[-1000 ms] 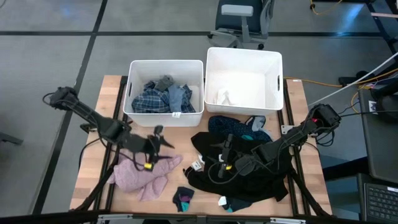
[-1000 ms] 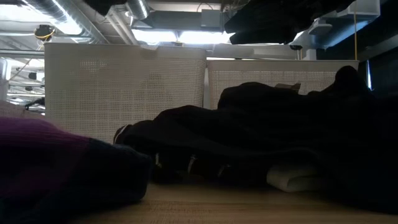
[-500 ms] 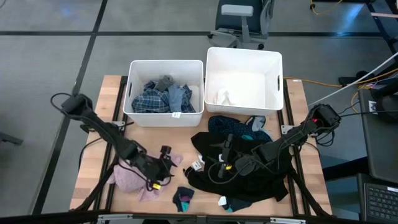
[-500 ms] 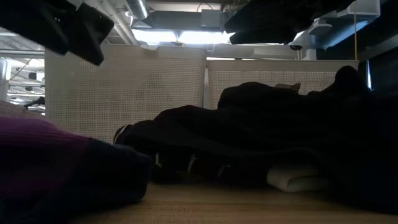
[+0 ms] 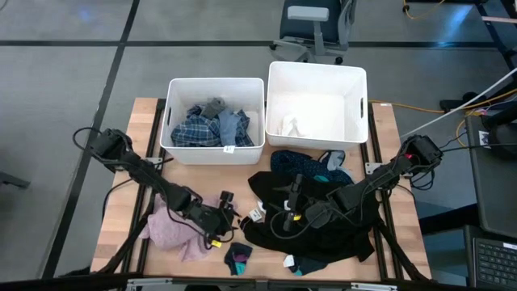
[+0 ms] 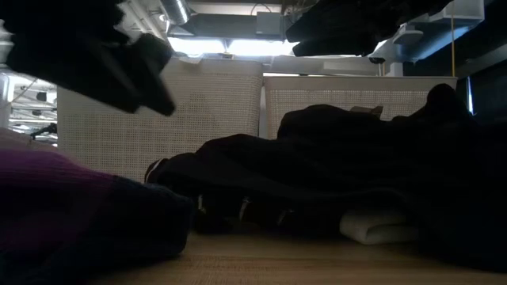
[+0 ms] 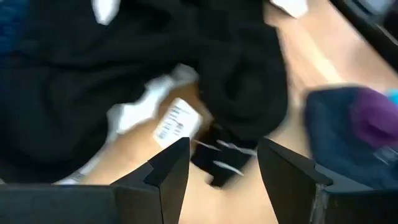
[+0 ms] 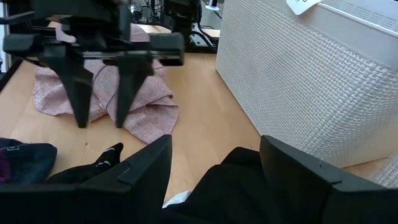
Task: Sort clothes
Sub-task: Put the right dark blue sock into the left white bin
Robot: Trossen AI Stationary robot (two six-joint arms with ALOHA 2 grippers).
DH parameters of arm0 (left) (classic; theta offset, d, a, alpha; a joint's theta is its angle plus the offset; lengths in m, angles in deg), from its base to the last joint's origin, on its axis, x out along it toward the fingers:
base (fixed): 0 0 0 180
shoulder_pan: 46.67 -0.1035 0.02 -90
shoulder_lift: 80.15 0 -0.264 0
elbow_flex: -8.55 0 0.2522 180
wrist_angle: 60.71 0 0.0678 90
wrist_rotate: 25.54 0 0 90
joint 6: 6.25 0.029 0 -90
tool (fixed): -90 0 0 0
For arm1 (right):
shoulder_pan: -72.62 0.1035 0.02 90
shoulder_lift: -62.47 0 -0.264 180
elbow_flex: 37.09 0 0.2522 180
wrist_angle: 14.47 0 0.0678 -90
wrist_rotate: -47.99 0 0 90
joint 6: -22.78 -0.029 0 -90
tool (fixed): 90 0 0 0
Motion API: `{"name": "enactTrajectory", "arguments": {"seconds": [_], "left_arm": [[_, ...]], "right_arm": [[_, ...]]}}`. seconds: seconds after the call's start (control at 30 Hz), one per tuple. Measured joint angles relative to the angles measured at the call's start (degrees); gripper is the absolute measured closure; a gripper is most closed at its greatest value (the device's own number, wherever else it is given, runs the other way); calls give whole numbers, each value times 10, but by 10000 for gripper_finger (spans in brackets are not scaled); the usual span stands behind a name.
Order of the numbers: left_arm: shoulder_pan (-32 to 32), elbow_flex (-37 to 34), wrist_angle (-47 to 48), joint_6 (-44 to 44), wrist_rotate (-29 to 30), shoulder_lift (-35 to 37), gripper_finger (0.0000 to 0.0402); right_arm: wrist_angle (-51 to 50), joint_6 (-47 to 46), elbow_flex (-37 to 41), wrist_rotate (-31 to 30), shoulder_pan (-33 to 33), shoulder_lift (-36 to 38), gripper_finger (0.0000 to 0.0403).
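The clothes lie spread over the wooden table. A pink fuzzy top (image 5: 172,230) is at the near left, and a black pile (image 5: 319,222) with a white label (image 7: 176,121) at the near right. A navy dotted cloth (image 5: 303,166) lies behind the pile, and dark socks (image 5: 238,257) at the near edge. A blue plaid shirt (image 5: 206,128) fills the left bin (image 5: 179,85). My left gripper (image 5: 229,212) hangs open between the pink top and the pile's left edge, slanting down. My right gripper (image 5: 289,212) stands open over the black pile.
The right white bin (image 5: 279,74) holds a white piece (image 5: 289,125). Both bins stand along the table's far edge. Bare wood shows between the pink top (image 8: 106,99) and the left bin's wall (image 8: 298,81). A chair (image 5: 311,24) stands beyond the table.
My left gripper has come down and moved toward the table's right and near edges, from above the pink top to the left edge of the black pile, tipping further downward. Its fingers stay open. The clothes have not moved.
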Motion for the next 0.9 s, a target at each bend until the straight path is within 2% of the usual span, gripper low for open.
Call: {"name": "enactTrajectory", "arguments": {"seconds": [0.13,0.23,0.37,0.5,0.6,0.73,0.9], "left_arm": [[-26,0,-13,-2,19,-9,221],[-37,0,-29,-4,20,-16,221],[-38,0,-37,-2,21,-27,221],[-34,-1,-25,-7,27,-31,221],[-31,-1,-13,-16,28,-30,221],[-26,-1,-14,-19,28,-29,221],[-25,-1,-15,-17,28,-29,221]], "right_arm": [[-7,0,0,1,0,0,158],[-20,1,0,26,0,0,158],[-51,-11,-18,111,5,0,158],[-178,-93,-82,188,31,0,158],[-256,-160,-118,195,56,0,158],[-271,-208,-135,197,87,0,158],[-281,-310,-134,242,110,-13,158]]}}
